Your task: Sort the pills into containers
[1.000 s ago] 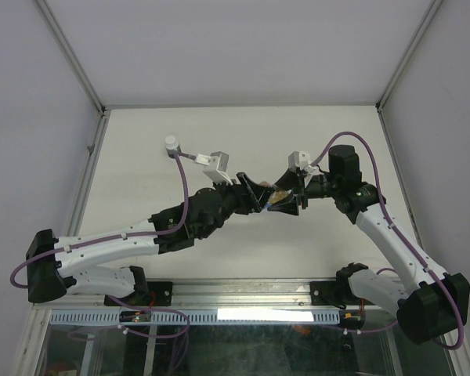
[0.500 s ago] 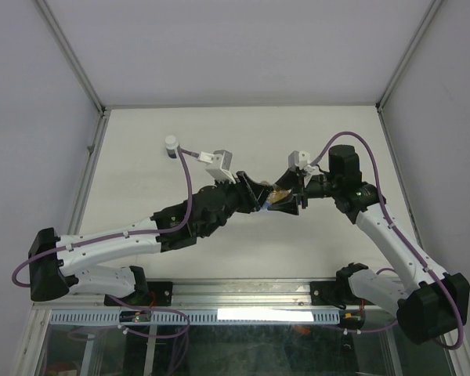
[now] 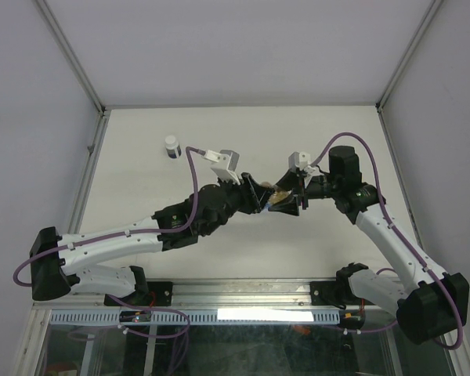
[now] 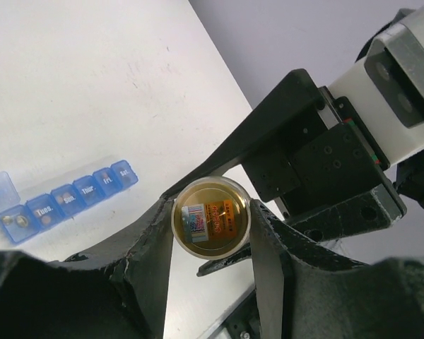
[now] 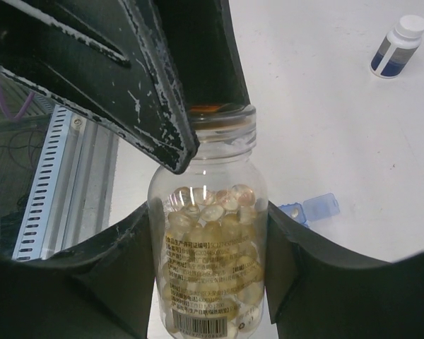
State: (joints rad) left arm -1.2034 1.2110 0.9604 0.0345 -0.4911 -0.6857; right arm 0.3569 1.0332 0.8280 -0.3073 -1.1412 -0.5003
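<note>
Two robot arms meet over the middle of a white desk point(image 3: 141, 133). The left arm point(image 3: 117, 239) stretches low from its base and bends in toward centre, its white camera block point(image 3: 223, 160) uppermost. The right arm point(image 3: 392, 239) rises from the opposite corner, folds at the elbow and reaches back inward.

Between them, held clear of the desk and lying roughly level, is a clear bottle point(image 5: 208, 247) with a printed label and a threaded neck. The right fingers point(image 5: 120, 275) clamp the bottle's body from both sides, parted only by its width. The left fingers point(image 4: 152, 247) are closed on the neck end, one against each side of the round rim seen end-on from the left wrist.

Below the bottle a translucent blue pill organiser point(image 4: 71, 198) lies flat on the desk. It is a single row of square compartments marked with day names. The lid point(image 4: 0, 187) at one end is flipped open, and small pale pieces show inside. A small white-capped vial point(image 3: 171, 146) stands upright well apart, toward the far left of the desk. The pills point(image 5: 212, 212), glossy amber capsules, fill most of the bottle below its shoulder.

Compared with a second ago, the left wrist has shifted toward the bottle, and its purple cable point(image 3: 189, 153) no longer crosses the vial. The right arm and the bottle sit where they were.
</note>
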